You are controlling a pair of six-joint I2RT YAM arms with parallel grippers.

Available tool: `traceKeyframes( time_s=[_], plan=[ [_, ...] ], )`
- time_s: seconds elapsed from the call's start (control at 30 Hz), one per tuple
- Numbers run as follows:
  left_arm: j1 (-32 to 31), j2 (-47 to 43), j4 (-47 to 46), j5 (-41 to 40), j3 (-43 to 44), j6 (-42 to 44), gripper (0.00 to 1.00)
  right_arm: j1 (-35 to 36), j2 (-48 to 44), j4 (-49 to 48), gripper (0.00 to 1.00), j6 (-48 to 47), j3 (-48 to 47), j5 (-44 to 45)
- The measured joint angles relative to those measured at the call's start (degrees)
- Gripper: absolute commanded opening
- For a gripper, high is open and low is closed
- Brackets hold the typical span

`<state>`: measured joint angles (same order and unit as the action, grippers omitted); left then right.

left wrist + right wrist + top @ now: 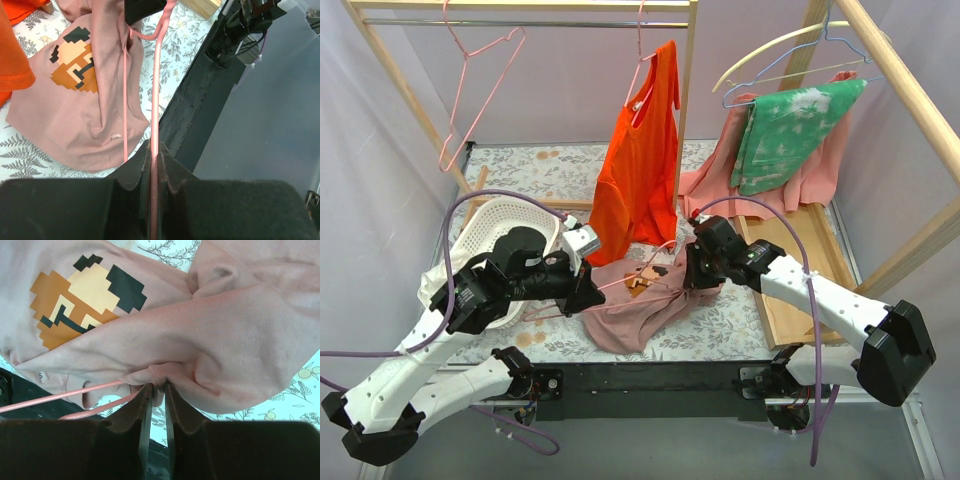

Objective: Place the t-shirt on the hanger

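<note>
The mauve-pink t-shirt (645,312) with a pixel print lies bunched on the table's front middle. A thin pink wire hanger (620,283) runs across it, between the two grippers. My left gripper (588,290) is shut on the hanger's wire (155,100) at the shirt's left. My right gripper (692,275) is shut on a fold of the t-shirt (165,315) at its right edge, and the hanger wire (60,396) passes just left of its fingertips. In the left wrist view the shirt (75,105) lies left of the wire.
A bright orange top (638,165) hangs on a pink hanger from the rail, just behind the shirt. Another pink hanger (480,85) hangs at the left. A salmon garment with green cloth (790,135) hangs at the right. A white basket (500,235) sits left, a wooden board (800,270) right.
</note>
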<state>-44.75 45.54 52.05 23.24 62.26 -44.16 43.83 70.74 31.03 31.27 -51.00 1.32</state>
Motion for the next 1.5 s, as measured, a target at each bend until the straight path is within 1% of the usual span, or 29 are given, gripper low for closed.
traceKeyframes(
  time_s=[0.03, 0.07, 0.13, 0.17, 0.23, 0.3, 0.33, 0.4, 0.53, 0.67, 0.77, 1.0, 1.07, 1.13, 1.17, 1.2, 1.3, 1.37, 1.5],
  plan=[
    [0.0, 0.0, -0.2, -0.2, -0.2, 0.0, 0.0, 0.0, -0.1, 0.3, 0.27, 0.0, 0.0, -0.1],
    [0.0, 0.0, -0.6, -0.2, -0.5, 0.0, 0.0, 0.0, -0.3, 0.7, 0.33, 0.0, 0.0, -0.1],
    [0.0, -0.2, -1.4, -0.1, -1.3, 0.0, 0.0, 0.0, -0.8, 1.0, 0.38, 0.2, 0.0, -0.1],
    [0.0, -0.3, -1.8, -0.1, -1.9, 0.0, 0.0, 0.0, -1.2, 1.1, 0.43, 0.3, 0.0, -0.2],
    [0.0, -0.4, -2.6, 0.1, -3.3, -0.3, 0.0, 0.0, -1.8, 1.0, 0.48, 0.4, 0.1, -0.2],
    [0.0, -0.4, -3.4, 0.3, -4.6, -0.5, 0.0, 0.0, -3.0, 1.0, 0.47, 0.6, 0.8, -0.2],
    [0.0, -0.4, -3.5, 0.3, -5.0, -0.6, 0.0, 0.0, -3.8, 1.0, 0.45, 0.5, 1.4, -0.2],
    [0.0, -0.3, -4.0, 0.3, -5.5, -0.6, 0.0, 0.0, -6.2, 0.9, 0.44, 1.1, 3.3, -0.2],
    [0.0, 0.1, -4.7, -0.1, -5.6, -0.6, 0.0, 0.0, -12.8, -0.1, 0.46, 2.2, 9.7, -0.5],
    [0.0, 0.5, -5.3, -0.2, -5.6, -0.6, 0.0, 0.2, -17.9, -2.8, 0.45, 3.4, 16.9, -1.7],
    [0.0, 0.9, -5.8, -0.2, -5.5, -0.6, 0.0, 0.2, -17.7, -5.3, 0.44, 4.4, 19.7, -2.0],
    [0.0, 1.6, -5.8, -0.4, -5.4, -0.5, 0.0, 0.9, -13.2, -15.1, 0.42, 6.6, 21.2, -2.1],
    [0.0, 1.7, -5.7, -0.6, -5.2, -0.5, 0.0, 1.3, -11.6, -17.4, 0.38, 7.5, 21.2, -1.4],
    [0.0, 1.8, -5.7, -0.8, -5.0, -0.5, 0.0, 1.5, -9.8, -19.0, 0.26, 8.3, 21.2, -0.3],
    [0.0, 1.9, -5.7, -0.9, -5.0, -0.5, 0.0, 1.6, -9.2, -19.5, 0.17, 8.7, 21.2, 0.2],
    [0.0, 2.0, -5.7, -1.0, -4.9, -0.4, 0.0, 1.6, -8.5, -20.3, 0.07, 9.4, 21.5, 1.0],
    [0.0, 2.3, -5.7, -1.2, -4.5, -0.3, 0.0, 1.6, -8.8, -20.3, 0.01, 10.9, 22.1, 3.1],
    [0.0, 2.3, -5.9, -1.1, -4.4, -0.3, 0.0, 1.6, -10.3, -19.0, 0.01, 11.7, 22.0, 4.7],
    [0.0, 2.2, -7.7, 0.1, -4.7, -0.1, 0.0, 1.7, -14.6, -11.5, 0.01, 12.1, 19.2, 7.6]
  ],
)
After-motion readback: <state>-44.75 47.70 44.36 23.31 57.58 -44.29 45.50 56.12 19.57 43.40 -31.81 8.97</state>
